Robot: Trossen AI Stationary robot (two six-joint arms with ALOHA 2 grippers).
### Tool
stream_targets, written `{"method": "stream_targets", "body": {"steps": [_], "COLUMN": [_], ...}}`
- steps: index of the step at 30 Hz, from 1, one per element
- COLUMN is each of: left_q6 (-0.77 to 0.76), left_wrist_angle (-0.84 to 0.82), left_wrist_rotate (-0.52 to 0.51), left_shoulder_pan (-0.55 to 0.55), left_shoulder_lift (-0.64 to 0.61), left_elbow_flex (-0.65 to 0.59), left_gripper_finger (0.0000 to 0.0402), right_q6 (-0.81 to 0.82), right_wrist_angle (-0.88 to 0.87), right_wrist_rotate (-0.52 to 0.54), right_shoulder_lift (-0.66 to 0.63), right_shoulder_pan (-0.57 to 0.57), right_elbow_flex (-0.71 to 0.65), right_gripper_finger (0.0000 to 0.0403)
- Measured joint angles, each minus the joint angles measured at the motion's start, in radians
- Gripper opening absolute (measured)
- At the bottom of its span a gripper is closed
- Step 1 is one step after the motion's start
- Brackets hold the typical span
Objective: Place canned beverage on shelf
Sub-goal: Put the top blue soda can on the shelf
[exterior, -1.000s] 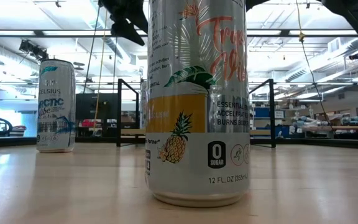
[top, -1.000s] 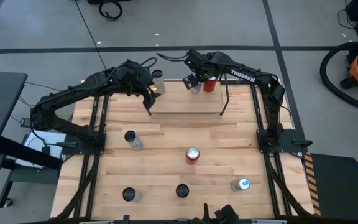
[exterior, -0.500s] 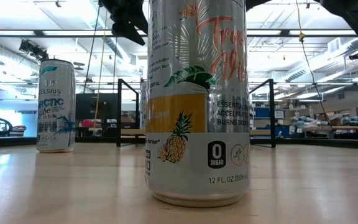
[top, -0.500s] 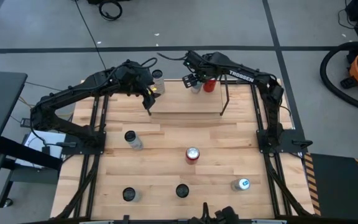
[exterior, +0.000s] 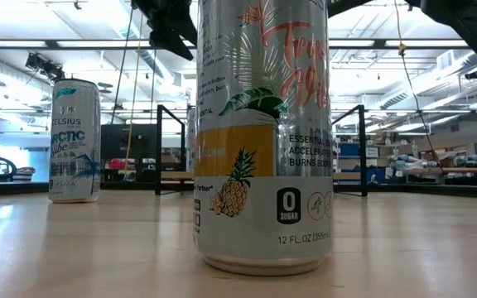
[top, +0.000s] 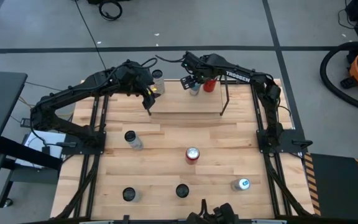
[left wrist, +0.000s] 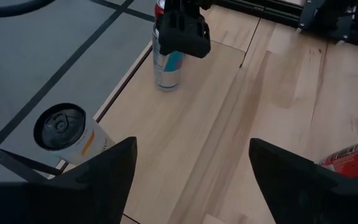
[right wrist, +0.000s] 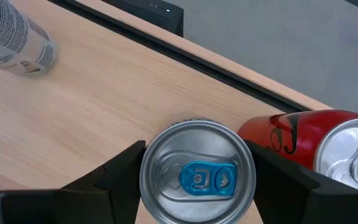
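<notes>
The shelf (top: 185,102) stands at the table's far middle, a light wood board on black end frames. A silver can with a blue tab (right wrist: 197,174) stands upright on the board, and my right gripper (top: 194,84) is shut on it from above. A red can (right wrist: 303,140) stands close beside it on the board. A white can (top: 158,77) stands at the shelf's far left corner. My left gripper (left wrist: 191,180) hovers open over the shelf's left end, holding nothing. My right gripper pinches the silver can near its top, one finger (right wrist: 120,171) on each opposite side of the wall (right wrist: 145,177) just below the rim. The fingers come from above, pointing steeply down. The can is upright, its base (left wrist: 166,84) on the shelf board.
Several more cans stand on the table nearer the front: a silver one (top: 131,138), a red one (top: 192,154) and others (top: 241,184) along the near edge. In the low view a pineapple-printed can (exterior: 263,141) fills the foreground. Bare board lies between the white can and the silver one.
My right gripper has sunk a little over the shelf with the silver can, rolling slightly; the can stays upright.
</notes>
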Motion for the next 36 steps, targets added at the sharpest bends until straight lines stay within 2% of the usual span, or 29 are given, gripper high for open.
{"method": "stream_targets", "body": {"steps": [18, 32, 36], "left_q6": [0.001, 0.003, 0.003], "left_wrist_angle": [0.0, 0.0, -0.001], "left_wrist_rotate": [0.0, 0.0, 0.0], "left_shoulder_pan": [0.0, 0.0, 0.0], "left_shoulder_lift": [0.0, 0.0, 0.0], "left_elbow_flex": [0.0, 0.0, 0.0], "left_gripper_finger": [0.0311, 0.0311, 0.0311], "right_q6": [-0.003, -0.038, -0.119], "right_wrist_angle": [0.06, 0.072, 0.061], "right_wrist_rotate": [-0.029, -0.031, -0.083], "right_shoulder_lift": [0.002, 0.002, 0.002], "right_shoulder_pan": [-0.02, -0.02, -0.026], "right_elbow_flex": [-0.003, -0.003, 0.011], "right_gripper_finger": [0.0266, 0.0312, 0.0313]}}
